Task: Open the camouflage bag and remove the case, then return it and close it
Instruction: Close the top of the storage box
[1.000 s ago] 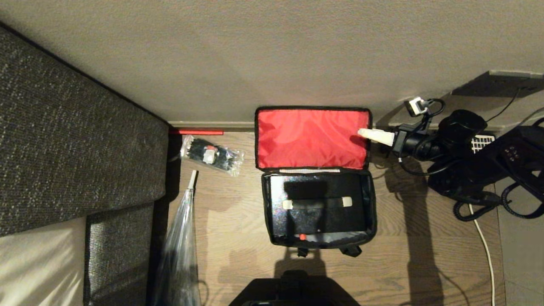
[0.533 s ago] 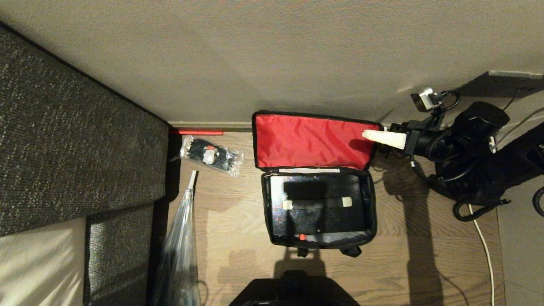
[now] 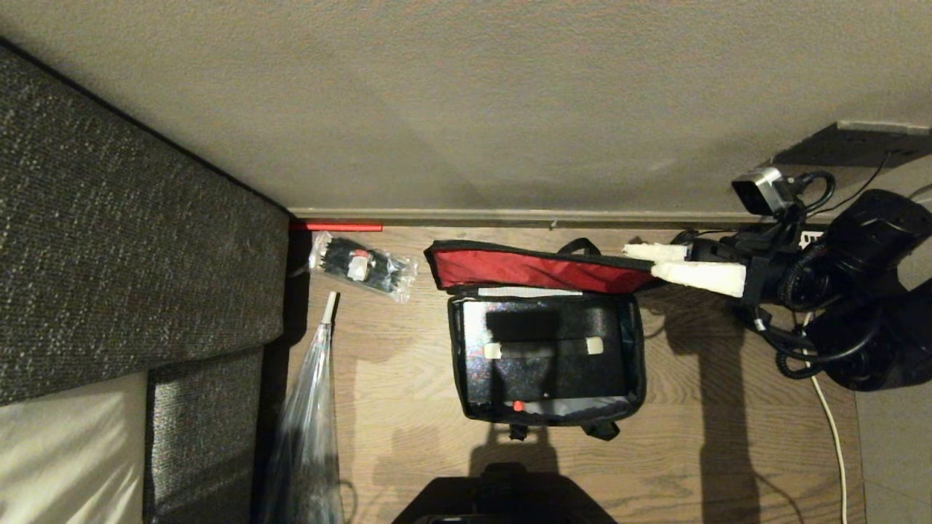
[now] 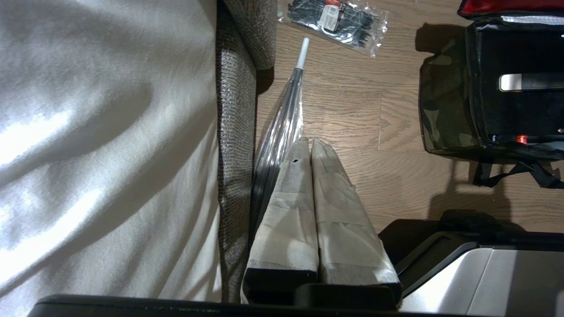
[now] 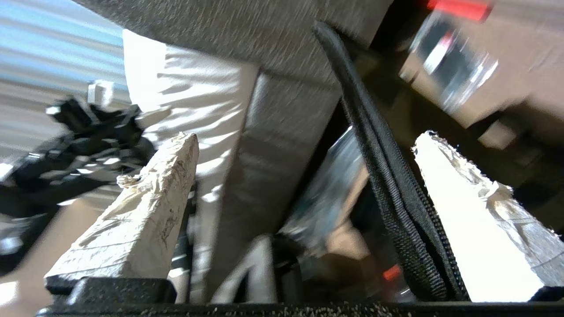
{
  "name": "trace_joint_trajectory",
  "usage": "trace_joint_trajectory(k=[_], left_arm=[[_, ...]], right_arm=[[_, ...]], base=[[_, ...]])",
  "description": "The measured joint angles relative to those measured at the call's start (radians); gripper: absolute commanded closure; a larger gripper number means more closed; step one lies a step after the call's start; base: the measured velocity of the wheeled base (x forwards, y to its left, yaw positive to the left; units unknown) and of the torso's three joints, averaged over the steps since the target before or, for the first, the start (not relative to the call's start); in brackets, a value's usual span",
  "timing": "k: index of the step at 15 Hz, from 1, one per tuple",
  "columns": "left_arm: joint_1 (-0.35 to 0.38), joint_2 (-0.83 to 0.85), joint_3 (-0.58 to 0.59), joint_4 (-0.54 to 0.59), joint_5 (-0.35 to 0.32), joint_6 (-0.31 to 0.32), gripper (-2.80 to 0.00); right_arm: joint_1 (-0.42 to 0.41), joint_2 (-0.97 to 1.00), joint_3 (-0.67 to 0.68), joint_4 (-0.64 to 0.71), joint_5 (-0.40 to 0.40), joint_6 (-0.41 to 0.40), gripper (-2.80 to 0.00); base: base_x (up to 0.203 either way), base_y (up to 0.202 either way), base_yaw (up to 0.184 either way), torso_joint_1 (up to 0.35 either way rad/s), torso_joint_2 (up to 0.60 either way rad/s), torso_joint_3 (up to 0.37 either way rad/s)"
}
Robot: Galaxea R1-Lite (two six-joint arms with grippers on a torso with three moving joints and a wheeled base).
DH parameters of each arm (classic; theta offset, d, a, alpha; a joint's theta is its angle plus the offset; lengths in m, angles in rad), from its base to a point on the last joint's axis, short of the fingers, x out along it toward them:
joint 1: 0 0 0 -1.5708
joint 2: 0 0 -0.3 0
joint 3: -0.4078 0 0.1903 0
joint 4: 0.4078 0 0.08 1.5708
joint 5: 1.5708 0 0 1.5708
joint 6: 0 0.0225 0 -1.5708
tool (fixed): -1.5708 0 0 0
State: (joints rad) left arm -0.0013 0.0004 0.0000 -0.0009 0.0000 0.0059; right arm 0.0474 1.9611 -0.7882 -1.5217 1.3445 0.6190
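Swinging down toward the bag body, the red-lined lid (image 3: 535, 271) of the camouflage bag (image 3: 546, 349) now shows only as a narrow slanted band, where a second ago it stood wide open against the wall (image 3: 466, 102); the right hand (image 3: 648, 262) has followed it, drawing back and higher at the lid's near corner; its two white fingers (image 3: 699, 276) stand apart, and in the right wrist view the lid's black zip edge (image 5: 387, 185) runs between them, closer to one finger; whether either finger presses on it I cannot tell; the hand is not clamped on anything; ahead of the hand and just below the lid, the case (image 3: 542, 353) lies flat inside the open bag body, dark and crossed by a strap with pale ends; that placement suggests the return step is done and the closing has begun; the lid is only partway over, so it must still be carried fully across and the zip dealt with; the left hand (image 4: 310, 147) is parked well away on the far side of the bag from the right hand, fingers pressed together, empty, over the wooden floor (image 3: 408, 378) beside a clear umbrella (image 4: 282, 127) and the sofa (image 3: 131, 240); a packet of black ties (image 3: 362, 266) lies beyond the lid's far end
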Motion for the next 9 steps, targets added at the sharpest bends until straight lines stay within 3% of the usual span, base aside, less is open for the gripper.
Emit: trace_joint_trajectory(k=[4,9], left_arm=[[0.000,0.000,0.000,0.000,0.000,0.000,0.00],[0.000,0.000,0.000,0.000,0.000,0.000,0.00]], right_arm=[[-0.004,-0.041,0.193,0.000,0.011,0.004,-2.80],[-0.005,-0.025,0.287,0.105,0.007,0.001,-2.80]], base=[[0.000,0.000,0.000,0.000,0.00,0.000],[0.000,0.000,0.000,0.000,0.00,0.000]])
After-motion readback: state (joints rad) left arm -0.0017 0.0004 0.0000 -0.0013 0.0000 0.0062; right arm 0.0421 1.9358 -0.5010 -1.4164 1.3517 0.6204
